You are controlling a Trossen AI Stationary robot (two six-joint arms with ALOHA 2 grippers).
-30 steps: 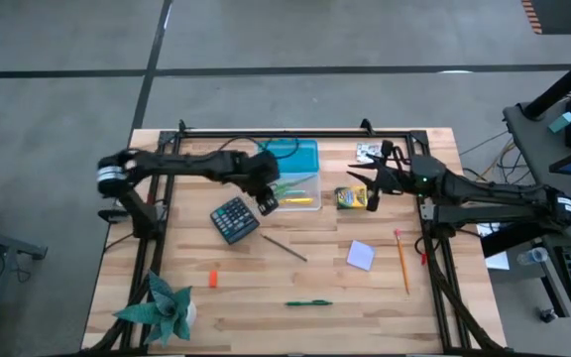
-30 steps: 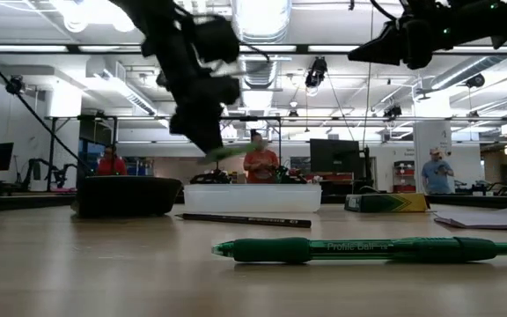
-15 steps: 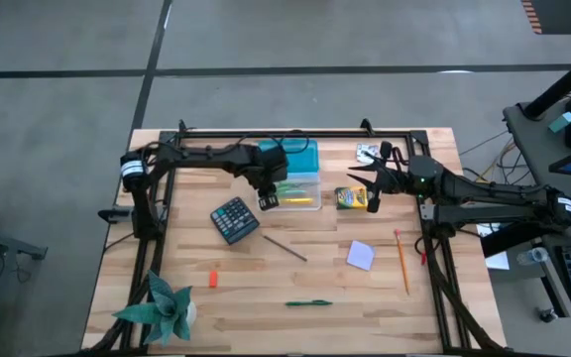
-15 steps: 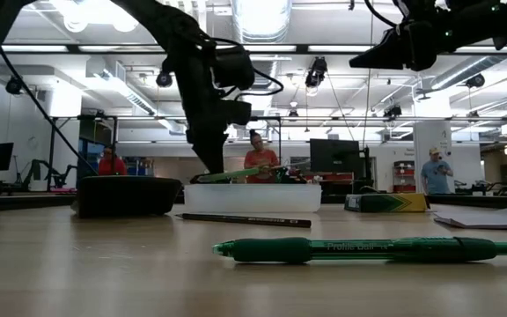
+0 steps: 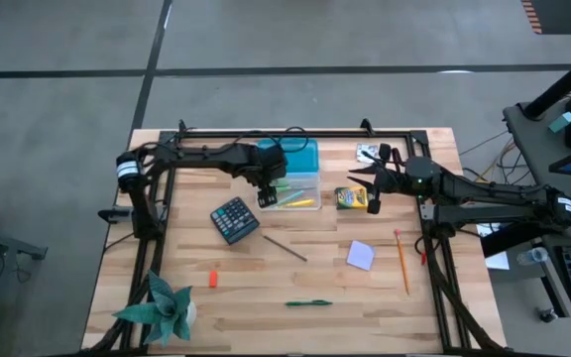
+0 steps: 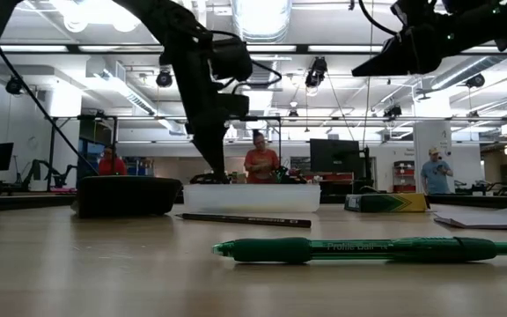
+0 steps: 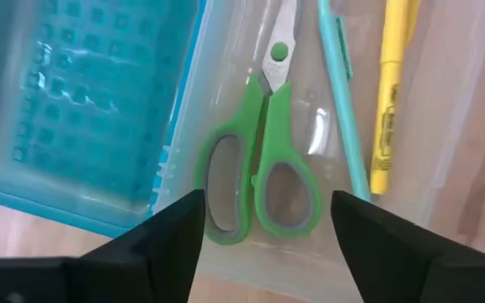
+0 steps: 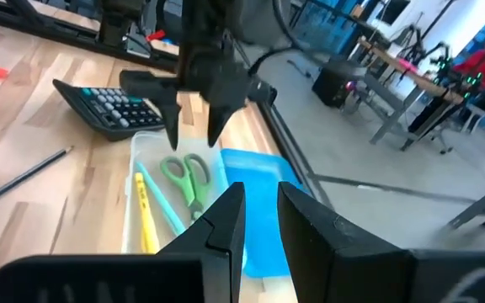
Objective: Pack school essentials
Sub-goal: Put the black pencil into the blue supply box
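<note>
Green-handled scissors [image 7: 263, 172] lie flat on the floor of a clear box [image 5: 295, 193], beside a teal pen [image 7: 339, 109] and a yellow highlighter [image 7: 386, 93]. My left gripper [image 7: 263, 210] hangs open just above the scissors' handles, pointing steeply down, and touches nothing; it also shows in the high view [image 5: 269, 195]. The box's teal lid [image 5: 302, 157] lies on its far side. My right gripper [image 5: 360, 183] hovers right of the box, about level, its fingers [image 8: 230, 215] a narrow gap apart with nothing between them.
On the table lie a calculator [image 5: 234, 218], a dark pencil [image 5: 284, 247], an orange eraser [image 5: 212, 279], a green pen [image 5: 308, 303], a lavender note pad [image 5: 361, 255], an orange pencil [image 5: 401, 261] and a crayon pack [image 5: 351, 197]. A green plant [image 5: 162, 307] stands near left.
My left gripper has shifted a little toward the far edge over the clear box, sunk slightly and rolled. It has opened and let go of the green scissors, which hung tilted over the box's rim and now lie flat inside.
</note>
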